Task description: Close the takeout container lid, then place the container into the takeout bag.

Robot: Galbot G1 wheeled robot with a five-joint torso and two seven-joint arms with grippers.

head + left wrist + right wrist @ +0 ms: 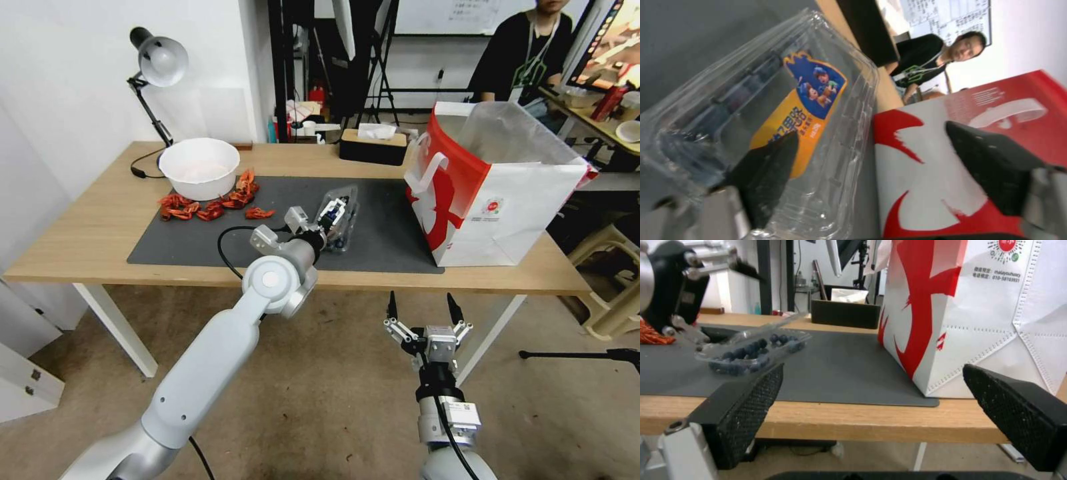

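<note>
Blueberries fill the takeout container point(340, 223), which sits on the dark mat point(380, 233) near the middle of the table point(80, 247). Its lid point(786, 110) is raised at an angle above the berry-filled half, not shut. The left claw point(325, 227) is at the container's near-left end, with its 2 fingers apart: in the left wrist view 1 dark fingertip point(766, 173) lies against the clear lid below the orange and blue sticker point(804, 106), while the other stands well off to the side in front of the bag. The right wrist view shows the left claw touching the container's end by the hinge side, though whether it presses on the plastic is hard to tell.

To the right of the container, with bare mat between them, the takeout bag point(493, 200) stands upright and open at the table's right end.

In front of the table's front edge the right claw point(425, 313) is held above table height with its fingers spread wide, holding nothing, well apart from the container.
</note>
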